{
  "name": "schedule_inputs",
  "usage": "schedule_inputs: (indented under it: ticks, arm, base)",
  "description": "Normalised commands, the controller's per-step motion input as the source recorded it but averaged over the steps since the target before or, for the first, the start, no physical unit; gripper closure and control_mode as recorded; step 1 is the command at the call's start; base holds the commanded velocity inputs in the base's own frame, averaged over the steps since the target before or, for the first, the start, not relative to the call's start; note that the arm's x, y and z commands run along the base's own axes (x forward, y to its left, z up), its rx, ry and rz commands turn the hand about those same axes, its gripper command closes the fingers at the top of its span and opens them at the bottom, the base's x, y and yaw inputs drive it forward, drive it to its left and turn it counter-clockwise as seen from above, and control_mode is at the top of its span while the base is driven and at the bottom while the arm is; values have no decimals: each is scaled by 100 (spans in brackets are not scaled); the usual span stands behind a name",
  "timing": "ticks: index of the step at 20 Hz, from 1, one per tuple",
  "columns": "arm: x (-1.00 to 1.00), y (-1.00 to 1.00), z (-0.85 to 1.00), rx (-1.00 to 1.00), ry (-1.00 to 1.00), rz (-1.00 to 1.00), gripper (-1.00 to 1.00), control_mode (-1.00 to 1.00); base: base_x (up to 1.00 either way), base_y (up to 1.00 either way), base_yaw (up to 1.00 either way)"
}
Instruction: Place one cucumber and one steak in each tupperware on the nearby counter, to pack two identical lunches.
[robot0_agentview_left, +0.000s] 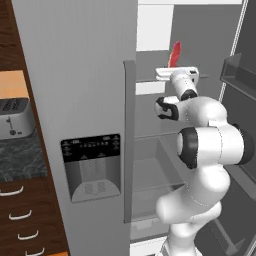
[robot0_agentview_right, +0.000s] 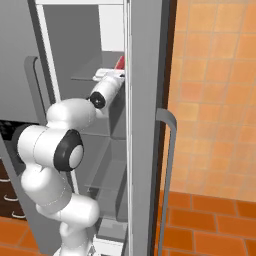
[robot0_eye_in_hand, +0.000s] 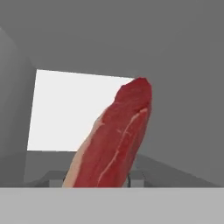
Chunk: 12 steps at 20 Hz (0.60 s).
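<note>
The flat, elongated red-pink steak (robot0_eye_in_hand: 116, 138) stands up from the white arm's gripper (robot0_agentview_left: 175, 71) inside the open grey fridge (robot0_agentview_left: 150, 165), above an upper shelf (robot0_agentview_left: 150, 80). Its lower end sits at the fingers, apparently pinched there, though the tips are hidden. It looks light, soft and probably slippery, so a low, mid-width hold seems safest.

The steak (robot0_eye_in_hand: 114, 140) looks like raw red meat, moist and faintly glossy, with pale fat streaks and a fatty edge. The fridge door (robot0_agentview_left: 75, 90) is smooth matt grey metal, its dispenser panel (robot0_agentview_left: 91, 167) dark glossy plastic. The toaster (robot0_agentview_left: 15, 117) is brushed silver metal. The counter (robot0_agentview_left: 20, 160) is polished marbled stone above dark wood drawers (robot0_agentview_left: 25, 220). The floor tiles (robot0_agentview_right: 210, 215) are matt orange.
</note>
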Motion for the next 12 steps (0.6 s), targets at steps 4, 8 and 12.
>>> schedule_inputs:
  ticks: [4,8,12]
  arm:
    - [-25,74,99,0,88,0,100,-100]
    - [-48,53,83,0,90,0,100,-100]
    - [-98,-7,26,1,67,0,100,-100]
  base:
    - [0,0,0]
    - [0,0,0]
    - [0,0,0]
